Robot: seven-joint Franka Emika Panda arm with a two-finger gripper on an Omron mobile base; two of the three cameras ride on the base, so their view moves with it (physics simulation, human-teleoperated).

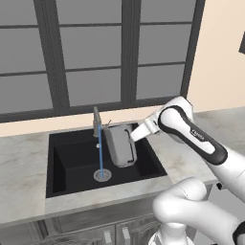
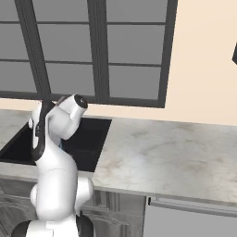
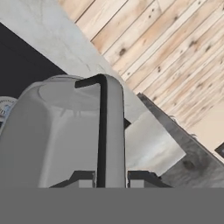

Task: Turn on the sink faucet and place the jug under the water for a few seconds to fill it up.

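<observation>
1. Over the sink (image 1: 67,158), the jug (image 1: 119,146) hangs in the air, tilted, just right of the water (image 1: 100,155).
2. The water runs in 1 thin blue line from the sink faucet (image 1: 97,122) straight down to the round silver drain (image 1: 102,175). From the left base view the stream passes beside the jug's body, not into it.
3. The gripper (image 1: 135,135) comes in from the right at the jug's upper edge, the white arm (image 1: 191,131) bending back over the marble counter (image 1: 24,158).
4. In the hand view, the jug (image 3: 65,131) looms large, and its dark loop handle (image 3: 101,131) runs down to the gripper (image 3: 111,178). The 2 dark fingertips (image 3: 142,177) sit on either side of that handle, pinching it.
5. The black basin (image 3: 22,57) shows beyond the jug in the hand view, with a sliver of the drain (image 3: 4,107) at the left edge and wooden floor (image 3: 166,48) past the counter edge.
6. From the right base view, the arm (image 2: 51,134) covers most of the sink (image 2: 88,139); only a short bit of blue shows beside it.
7. Dark-framed windows (image 1: 95,52) stand behind the faucet.
</observation>
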